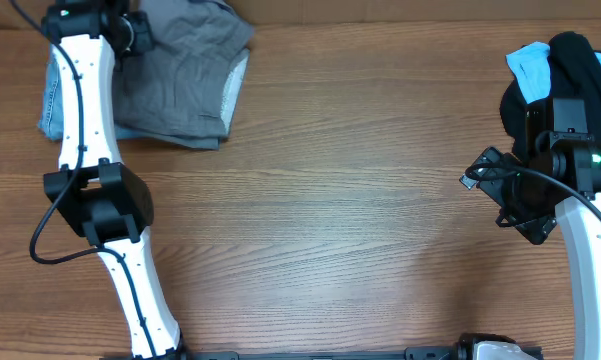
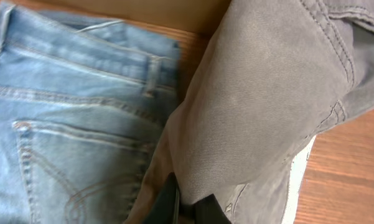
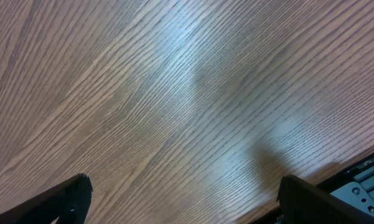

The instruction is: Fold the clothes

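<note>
Grey cotton shorts (image 1: 185, 70) lie crumpled at the far left of the table, partly over light-blue denim shorts (image 1: 50, 100). My left gripper (image 1: 142, 34) is at the grey shorts' upper left edge. In the left wrist view it (image 2: 188, 206) is shut on a fold of the grey shorts (image 2: 261, 93), with the denim shorts (image 2: 68, 112) flat beside them. A black garment (image 1: 570, 60) and a pale-blue garment (image 1: 530, 65) are heaped at the far right. My right gripper (image 1: 502, 200) hangs open over bare wood, just in front of that heap; its fingers (image 3: 68, 199) hold nothing.
The wooden table (image 1: 360, 200) runs between the two piles. The left arm's elbow (image 1: 100, 200) sits over the left part of the table. A dark rail (image 1: 330, 354) lines the front edge.
</note>
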Controlling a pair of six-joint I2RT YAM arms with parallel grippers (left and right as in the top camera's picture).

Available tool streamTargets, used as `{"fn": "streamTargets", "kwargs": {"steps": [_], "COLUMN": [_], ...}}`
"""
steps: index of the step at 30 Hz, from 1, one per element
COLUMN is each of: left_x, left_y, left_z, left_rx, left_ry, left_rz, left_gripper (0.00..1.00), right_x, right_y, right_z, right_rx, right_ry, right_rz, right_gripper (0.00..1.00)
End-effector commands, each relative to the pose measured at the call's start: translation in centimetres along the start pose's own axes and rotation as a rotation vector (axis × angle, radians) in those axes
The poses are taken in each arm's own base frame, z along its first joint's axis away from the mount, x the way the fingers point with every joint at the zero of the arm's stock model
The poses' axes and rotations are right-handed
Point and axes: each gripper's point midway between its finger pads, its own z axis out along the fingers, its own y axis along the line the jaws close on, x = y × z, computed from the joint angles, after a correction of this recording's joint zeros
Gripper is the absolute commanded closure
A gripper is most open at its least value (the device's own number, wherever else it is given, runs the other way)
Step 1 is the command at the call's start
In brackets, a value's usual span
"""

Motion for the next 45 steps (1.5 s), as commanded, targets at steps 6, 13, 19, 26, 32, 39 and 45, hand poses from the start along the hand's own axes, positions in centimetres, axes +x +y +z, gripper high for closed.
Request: {"fn": "streamTargets", "kwargs": {"steps": [6,13,19,26,32,39,45], "left_x": [-1.8,-2.7,-3.6,-3.6,-4.3,-4.9,-5.7], "left_y": [5.7,7.4,7.9,8.5,9.6,11.9,14.4], "left_z": [-1.4,-2.1,-3.0,-3.1,-4.0,-5.0,-5.4], "left_rx": [-0.084,-0.099,-0.102,-0.116,-0.150,-0.235,-0.267], "left_ry": [-0.065,-0.104,-0.134,-0.134,-0.160,-0.182,-0.218], "left_rz": [-0.144,-0.164,-0.141,-0.087,-0.085,-0.045,-0.025], "left_gripper": [0.96,0.96,0.96,0.96,0.96,0.96,0.96], "right_x": [0.0,0.3,0.1,0.1,0.2,0.1,0.2], "right_y": [-0.4,-0.6,-0.5,-0.5,-0.5,-0.5,-0.6], "right_z": [0.8,2.0,2.0,2.0,2.0,2.0,2.0], "right_rx": [0.019,0.029,0.025,0.025,0.025,0.024,0.027], "right_ry": [0.006,0.019,0.013,0.013,0.014,0.013,0.017], "right_rz": [0.001,0.001,0.001,0.001,0.001,0.001,0.001], "right_gripper": [0.00,0.00,0.00,0.00,0.00,0.00,0.00]}}
